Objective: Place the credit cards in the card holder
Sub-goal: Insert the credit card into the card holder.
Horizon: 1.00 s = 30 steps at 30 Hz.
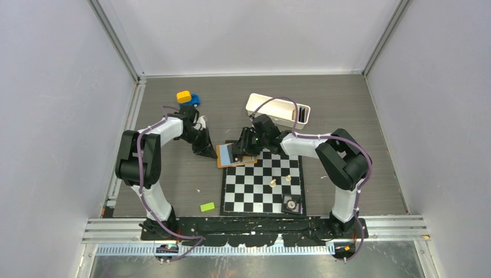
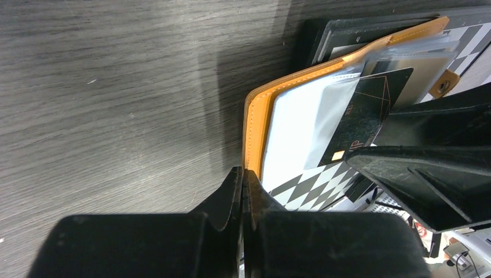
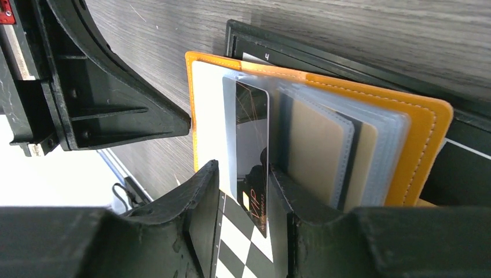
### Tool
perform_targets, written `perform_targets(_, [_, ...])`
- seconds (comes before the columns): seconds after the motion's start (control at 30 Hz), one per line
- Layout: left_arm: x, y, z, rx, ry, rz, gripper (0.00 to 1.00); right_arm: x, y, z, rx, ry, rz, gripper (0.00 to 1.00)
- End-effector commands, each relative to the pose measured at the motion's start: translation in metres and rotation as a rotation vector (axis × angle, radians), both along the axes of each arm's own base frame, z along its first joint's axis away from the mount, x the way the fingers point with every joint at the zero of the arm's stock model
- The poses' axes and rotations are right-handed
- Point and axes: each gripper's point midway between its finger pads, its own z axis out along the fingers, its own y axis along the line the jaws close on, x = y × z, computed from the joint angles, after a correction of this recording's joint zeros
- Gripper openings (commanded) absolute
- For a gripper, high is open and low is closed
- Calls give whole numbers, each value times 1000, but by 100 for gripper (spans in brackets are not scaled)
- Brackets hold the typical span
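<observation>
The orange card holder [image 1: 220, 157] lies open on the far left corner of the chessboard [image 1: 263, 186], its clear sleeves fanned out. A pale blue card [image 1: 226, 153] lies flat on its inner cover [image 3: 205, 116]. A cream card [image 3: 317, 145] sits in a sleeve. A black VIP card [image 3: 255, 174] stands partly inside the front clear sleeve, between the spread jaws of my right gripper [image 3: 243, 171] and against its right finger. My left gripper [image 2: 243, 172] is shut, with its tips at the holder's orange edge [image 2: 255, 133]. In the top view the left gripper [image 1: 205, 152] is left of the holder and the right gripper [image 1: 244, 146] is over it.
A white tray [image 1: 278, 110] stands behind the right arm. A yellow and blue toy [image 1: 187, 97] is at the far left. A small green block [image 1: 207, 206] lies near the front. Two chess pieces [image 1: 273, 183] and a round dial [image 1: 290, 203] sit on the board.
</observation>
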Motion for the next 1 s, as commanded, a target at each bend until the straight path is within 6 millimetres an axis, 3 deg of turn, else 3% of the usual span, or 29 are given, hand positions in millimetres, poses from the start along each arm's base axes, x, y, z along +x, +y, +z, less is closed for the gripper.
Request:
perform_targets(0.0, [4, -9, 11, -44, -36, -17, 0, -18, -35, -34, -258, 18, 11, 43])
perform_targets(0.3, [2, -27, 21, -114, -66, -62, 0, -25, -24, -43, -344, -13, 69, 49])
perform_targets(0.47, [2, -28, 21, -118, -66, -63, 0, -30, -19, -47, -403, -49, 100, 53])
perform_targets(0.6, [3, -16, 20, -40, -78, -56, 0, -24, -29, -45, -505, -112, 96, 56])
perform_targets(0.73, [8, -4, 24, 28, -120, -44, 0, -19, -33, -29, -526, -169, 101, 60])
perform_targets(0.97, [9, -1, 22, 35, -119, -28, 21, -18, -19, 3, -465, -217, 162, 64])
